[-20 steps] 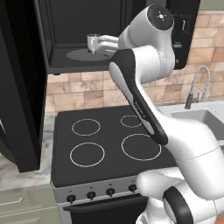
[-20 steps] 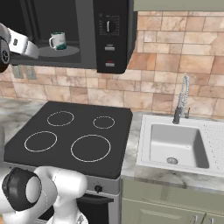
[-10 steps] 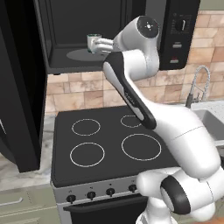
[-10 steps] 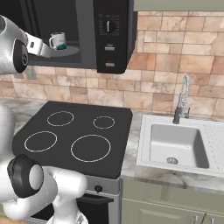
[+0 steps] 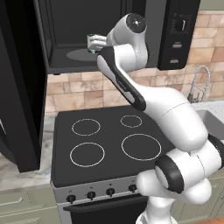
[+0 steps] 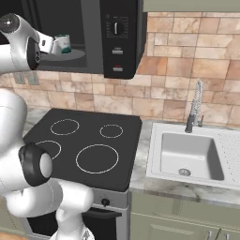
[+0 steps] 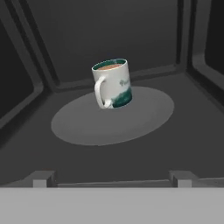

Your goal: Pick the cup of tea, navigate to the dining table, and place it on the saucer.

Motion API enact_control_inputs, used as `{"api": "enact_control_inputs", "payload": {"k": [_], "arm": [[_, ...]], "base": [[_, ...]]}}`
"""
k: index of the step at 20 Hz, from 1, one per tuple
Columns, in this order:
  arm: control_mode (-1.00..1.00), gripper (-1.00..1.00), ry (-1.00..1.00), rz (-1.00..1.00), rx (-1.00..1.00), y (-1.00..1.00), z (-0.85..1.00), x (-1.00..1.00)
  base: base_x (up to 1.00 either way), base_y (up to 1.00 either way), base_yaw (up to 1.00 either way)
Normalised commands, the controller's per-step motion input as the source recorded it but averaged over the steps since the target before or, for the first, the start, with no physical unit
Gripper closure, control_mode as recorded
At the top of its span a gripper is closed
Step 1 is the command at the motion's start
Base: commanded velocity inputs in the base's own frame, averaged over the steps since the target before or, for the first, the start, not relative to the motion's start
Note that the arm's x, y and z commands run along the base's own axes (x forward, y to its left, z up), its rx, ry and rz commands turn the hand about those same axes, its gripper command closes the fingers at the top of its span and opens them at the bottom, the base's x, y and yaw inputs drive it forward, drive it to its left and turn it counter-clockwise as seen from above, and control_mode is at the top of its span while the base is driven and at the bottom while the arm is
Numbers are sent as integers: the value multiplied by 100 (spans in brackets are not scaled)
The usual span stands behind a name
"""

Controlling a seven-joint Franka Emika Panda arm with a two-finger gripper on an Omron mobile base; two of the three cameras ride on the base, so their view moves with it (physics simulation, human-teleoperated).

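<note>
The cup of tea (image 7: 112, 83) is a white mug with a teal-green lower band and brown liquid. It stands upright on the grey turntable (image 7: 144, 116) inside the open microwave, handle turned toward the camera's left. It also appears as the cup (image 5: 92, 42) and the cup (image 6: 63, 43) in the base views. My gripper (image 7: 111, 178) is open, its fingertips (image 7: 41, 177) spread wide just in front of the microwave's opening, short of the cup and not touching it. The gripper (image 5: 100, 43) is raised to the cup's height. The dining table and the saucer are out of view.
The microwave door (image 5: 19, 87) hangs open at the left. Its control panel (image 6: 118, 37) is to the right of the cavity. Below lies the black stove (image 5: 109, 144) with several burner rings. A sink (image 6: 187, 154) with a tap (image 6: 194, 105) is at the right.
The arm's elbow has swung left and the hand has come closer to the microwave opening and the cup. The jaws have stayed wide open. The cup has not moved.
</note>
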Motion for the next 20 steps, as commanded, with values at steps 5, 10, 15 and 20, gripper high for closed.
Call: {"api": "enact_control_inputs", "payload": {"k": [5,10,15,20], "arm": [[-100,-100,6,0,-9,29,0,58],[-100,-100,2,0,-11,41,0,51],[-100,-100,0,0,-8,6,0,46],[-100,-100,0,0,-7,-5,0,20]], "base": [[0,0,0],[0,0,0],[0,0,0],[0,0,0]]}}
